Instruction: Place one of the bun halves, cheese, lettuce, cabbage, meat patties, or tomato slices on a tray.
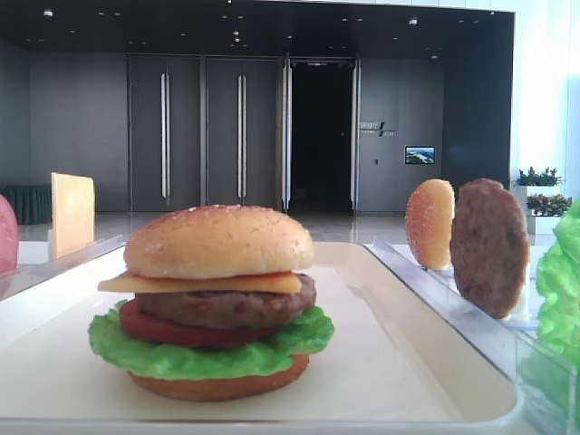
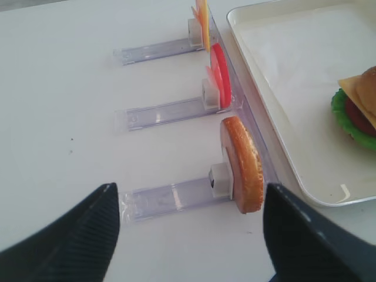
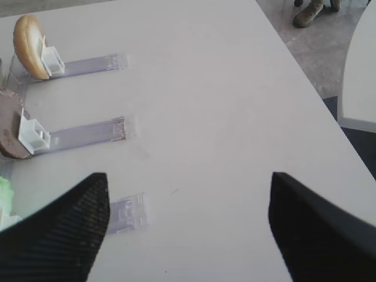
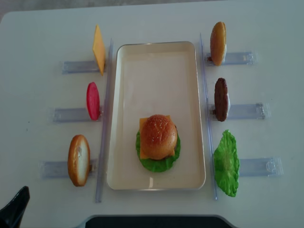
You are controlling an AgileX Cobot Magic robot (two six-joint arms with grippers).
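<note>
A white table [image 4: 156, 19] fills the overhead frame. At its centre lies a cream-white tray [image 4: 156, 71], long axis running top to bottom. Clear plastic racks [image 4: 76, 66] lie flat on the table along both long sides of the tray, three at the left and three at the right [image 4: 247, 111], each pointing outward toward the frame edge. The rest of the tabletop shows bare white surface.

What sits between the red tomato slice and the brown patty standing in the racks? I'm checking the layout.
The cream tray lies between the tomato slice and the patty, bare along that line; the overhead view shows it.
</note>
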